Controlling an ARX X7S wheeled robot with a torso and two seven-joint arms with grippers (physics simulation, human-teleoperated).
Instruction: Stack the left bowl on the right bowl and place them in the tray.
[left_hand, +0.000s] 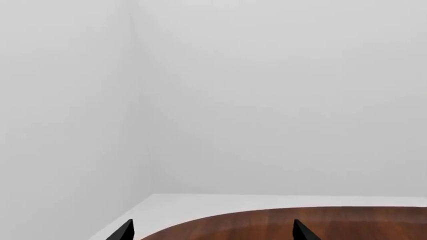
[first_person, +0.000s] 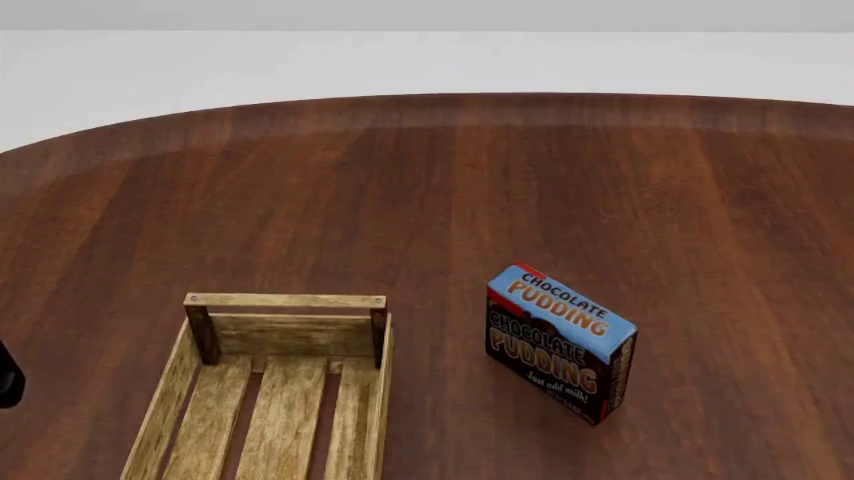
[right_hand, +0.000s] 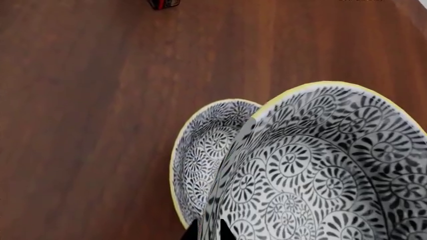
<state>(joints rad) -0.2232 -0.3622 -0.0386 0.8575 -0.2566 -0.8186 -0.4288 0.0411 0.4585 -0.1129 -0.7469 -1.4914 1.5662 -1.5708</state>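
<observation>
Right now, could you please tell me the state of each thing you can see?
Tray: upright on the table, no bowl in it.
Pudding box: standing on edge, apart from the tray.
Near bowl: tilted, held at its rim by the right pincer.
Far bowl: behind the near bowl, partly hidden.
Left pincer: open, holding nothing.

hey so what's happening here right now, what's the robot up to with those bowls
The right gripper appears to be pinching the rim of one patterned bowl, holding it above or against the second bowl on the wooden table. The tray has no bowl in the part the head view shows, with the chocolate pudding box standing beside it. The left gripper is open, holding nothing, aimed past the table edge.
</observation>
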